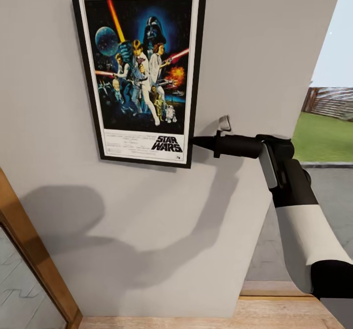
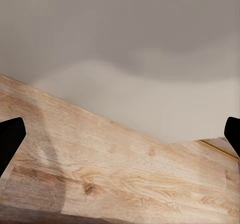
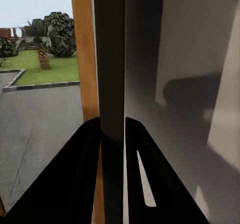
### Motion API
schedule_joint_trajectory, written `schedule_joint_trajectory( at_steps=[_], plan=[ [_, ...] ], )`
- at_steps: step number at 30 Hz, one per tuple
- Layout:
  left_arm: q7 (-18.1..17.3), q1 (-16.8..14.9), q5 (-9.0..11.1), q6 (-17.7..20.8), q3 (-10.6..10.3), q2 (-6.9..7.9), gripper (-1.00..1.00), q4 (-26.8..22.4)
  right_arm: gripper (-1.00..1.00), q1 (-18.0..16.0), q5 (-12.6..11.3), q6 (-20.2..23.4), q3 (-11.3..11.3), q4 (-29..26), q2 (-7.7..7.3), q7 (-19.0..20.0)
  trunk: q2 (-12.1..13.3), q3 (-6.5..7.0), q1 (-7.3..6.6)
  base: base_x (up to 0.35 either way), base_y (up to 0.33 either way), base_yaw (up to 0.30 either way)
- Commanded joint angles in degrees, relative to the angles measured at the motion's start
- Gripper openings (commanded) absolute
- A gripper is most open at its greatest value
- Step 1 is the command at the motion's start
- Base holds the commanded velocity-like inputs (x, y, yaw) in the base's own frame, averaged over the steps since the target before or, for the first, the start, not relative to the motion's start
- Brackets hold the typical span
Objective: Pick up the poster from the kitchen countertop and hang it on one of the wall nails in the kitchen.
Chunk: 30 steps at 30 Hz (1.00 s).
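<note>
The poster (image 1: 141,69), an upright Star Wars print with a thin black frame, white border and dark blue space scene, is held just in front of the pale grey wall (image 1: 147,231), high up in the head view and tilted slightly off plumb. The white strip with the logo is at its bottom.

The right arm, white forearm with a black wrist, comes up from the lower right and bends so the black gripper (image 1: 198,142) points sideways at the poster's lower right corner. The right wrist view looks along the frame edge-on: a dark grey strip (image 3: 111,59) runs between the two black fingers (image 3: 150,184), and they're pinched on it from both sides. Past it there's a wooden door or window post (image 3: 82,49), plus paving and lawn outside.

The left gripper (image 2: 120,144) looks down at the light oak plank floor (image 2: 100,169) where it meets the wall. Its black fingertips (image 2: 10,139) sit at opposite edges of that view, spread wide, holding nothing.
</note>
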Motion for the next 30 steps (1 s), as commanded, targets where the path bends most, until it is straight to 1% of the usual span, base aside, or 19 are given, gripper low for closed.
schedule_joint_trajectory(
  at_steps=[1,13,30],
  plan=[
    [-0.1,-0.1,0.3,-0.4,-0.5,0.03,1.0,0.0,-1.0,0.0,-0.5,0.5,0.1,0.0,-0.05,0.1,-0.1,-0.14,0.04,0.0,0.0,0.0],
    [-0.1,-0.1,0.3,-0.4,-0.5,0.01,1.0,0.0,-1.0,2.0,-0.5,0.3,0.1,0.0,-0.13,0.1,-0.1,-0.14,0.04,0.0,0.0,0.0],
    [-0.1,-0.1,0.3,-0.4,-0.5,0.02,1.0,0.0,-1.0,3.5,-0.5,0.1,0.1,-0.3,-0.14,0.2,-0.1,-0.14,0.04,0.0,0.0,0.0]
  ],
)
